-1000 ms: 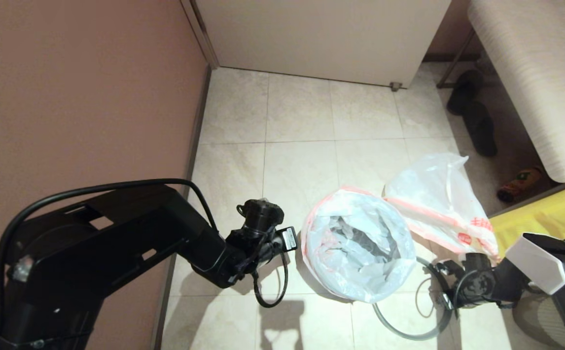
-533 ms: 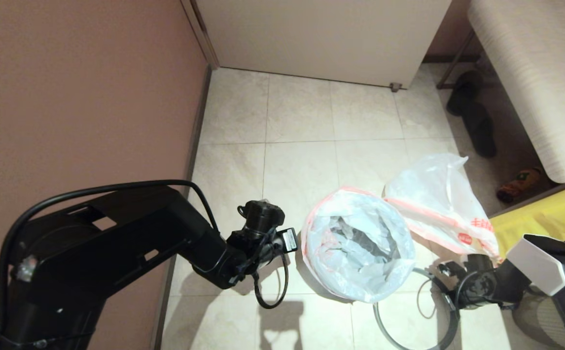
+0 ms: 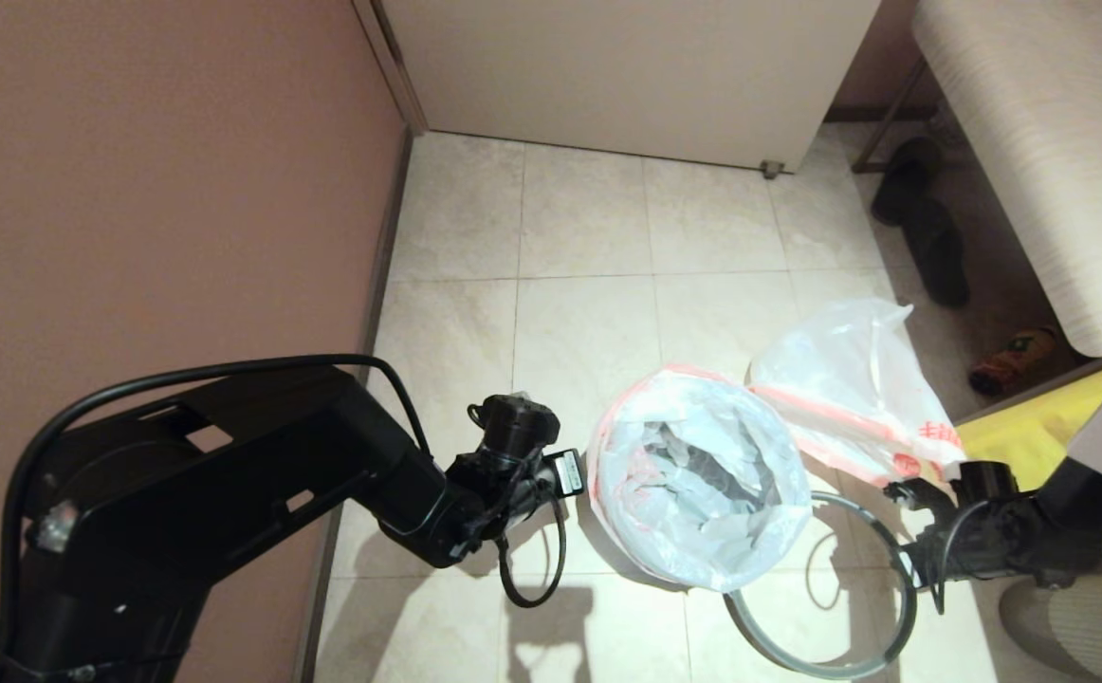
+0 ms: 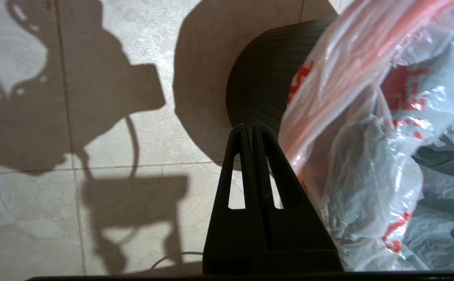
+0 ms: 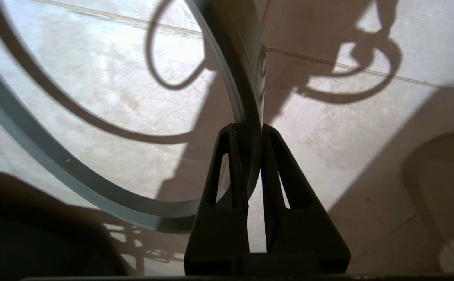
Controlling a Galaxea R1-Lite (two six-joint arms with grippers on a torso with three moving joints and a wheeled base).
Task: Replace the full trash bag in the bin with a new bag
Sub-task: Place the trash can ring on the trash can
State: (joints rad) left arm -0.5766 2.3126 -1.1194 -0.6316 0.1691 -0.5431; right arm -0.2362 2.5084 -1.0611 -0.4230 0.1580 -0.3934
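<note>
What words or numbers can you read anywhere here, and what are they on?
None can be read.
Red print on the bag lining the bin: too crumpled and blurred to read.
Red characters and a round red mark on the other bag lying on the floor: too small to read.
White label on the left arm's wrist: too small to read.
</note>
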